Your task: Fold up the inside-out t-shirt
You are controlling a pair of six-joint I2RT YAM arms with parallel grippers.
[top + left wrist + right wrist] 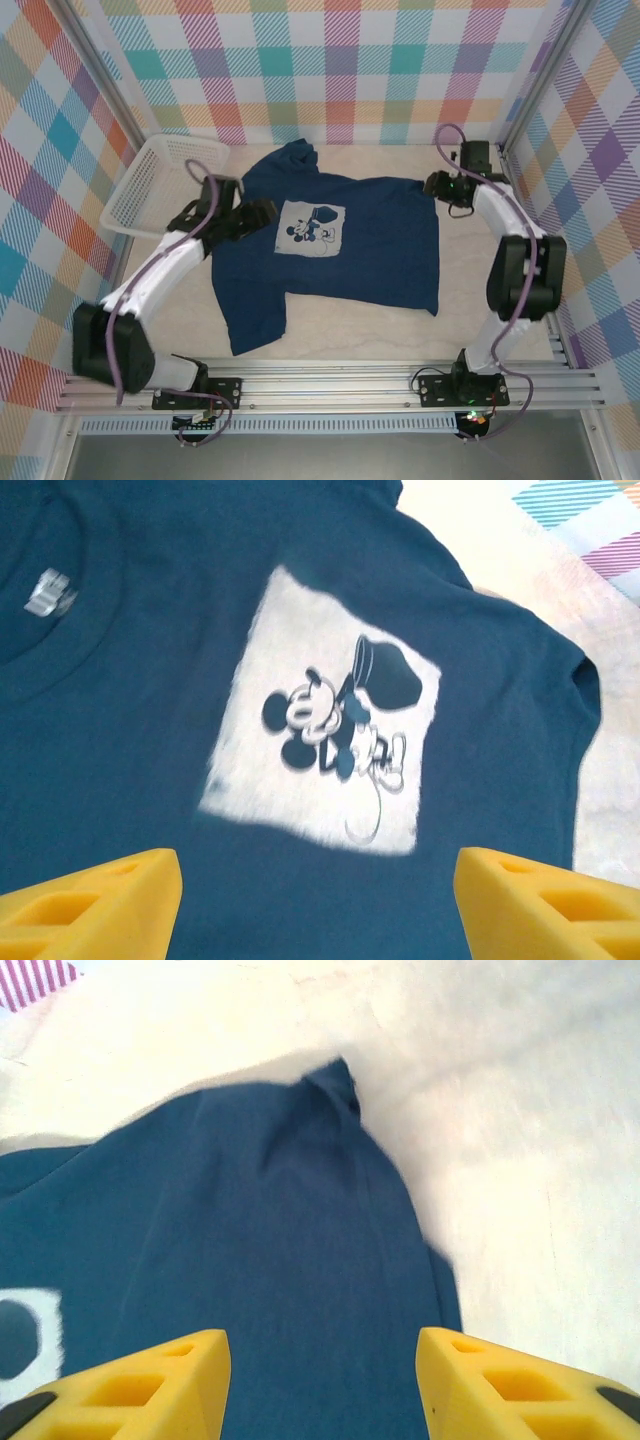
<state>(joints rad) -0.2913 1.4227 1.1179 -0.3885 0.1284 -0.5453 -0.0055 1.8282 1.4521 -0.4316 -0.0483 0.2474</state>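
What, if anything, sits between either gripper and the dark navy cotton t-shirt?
Nothing visible. The left gripper hangs open over the dark navy cotton t-shirt beside its pale printed patch, the right gripper open over its far right corner. The white plastic basket sits off to the left, out of both paths.

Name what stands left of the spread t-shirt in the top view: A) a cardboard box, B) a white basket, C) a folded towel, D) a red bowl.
B: a white basket of open mesh stands at the table's left side, next to the navy t-shirt.
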